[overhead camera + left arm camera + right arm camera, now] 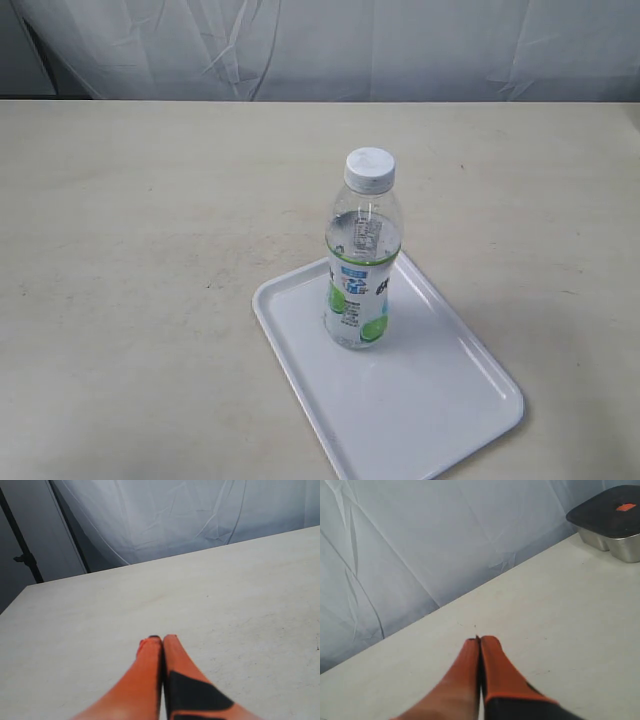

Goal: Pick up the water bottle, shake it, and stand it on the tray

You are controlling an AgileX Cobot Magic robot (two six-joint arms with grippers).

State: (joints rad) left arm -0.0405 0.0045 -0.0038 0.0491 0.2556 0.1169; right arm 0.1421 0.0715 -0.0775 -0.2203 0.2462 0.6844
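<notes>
The water bottle (362,262) stands upright on the white tray (440,400), near the tray's far end, white cap on top and its lime label facing the camera. Neither arm shows in the exterior view. My left gripper (162,639) is shut, its orange fingers pressed together over bare table, with nothing between them. In the right wrist view my right gripper (480,640) is also shut and empty above the tabletop. Neither wrist view shows the bottle or the tray.
The pale table (150,230) runs back to a white cloth backdrop (330,45). A metal container with a dark lid (610,522) sits at a table corner in the right wrist view. A dark stand pole (22,550) rises beyond the table edge.
</notes>
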